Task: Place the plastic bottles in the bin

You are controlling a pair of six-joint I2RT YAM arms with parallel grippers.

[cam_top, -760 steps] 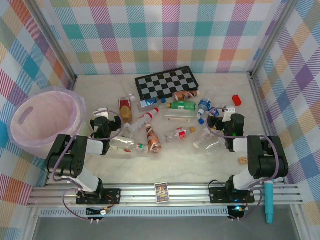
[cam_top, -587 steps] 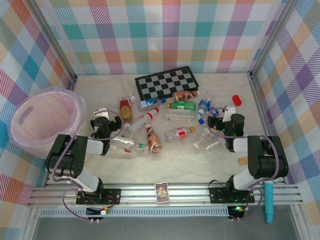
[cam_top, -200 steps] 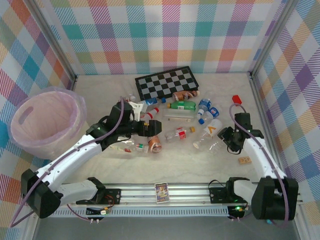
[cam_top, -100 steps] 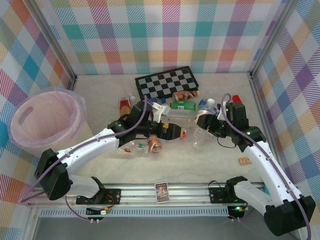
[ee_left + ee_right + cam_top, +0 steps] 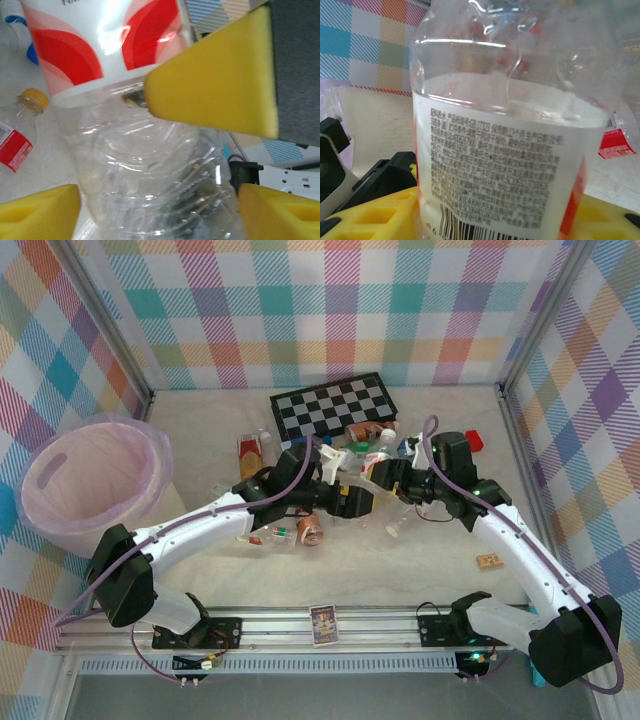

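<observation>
Grips a clear bottle (image 5: pixel 392 520) in the right claw (image 5: pixel 392 480), pinched across the white-and-red label, just in front of the checkerboard (image 5: pixel 335 405) and held above the counter (image 5: pixel 420 570). Meets it there with the left claw (image 5: pixel 368 502), stretched in from the bin side.

In the left wrist view: that claw's two yellow pads (image 5: pixel 40 212) either side of the bottle's clear ribbed part, right at its edges. Cannot tell whether pressing or merely flanking. In the same view, one pad of the right claw flat against the bottle just under the label.

In the right wrist view: label's printed back close up, yellow pads on both sides at the bottom.

Other bottles (image 5: pixel 310 531) loose on the counter in front of the checkerboard, beneath and beside both arms.

Bin (image 5: pixel 60 510) well to the left of the checkerboard and nearer the front edge, apart from both claws and the held bottle.
</observation>
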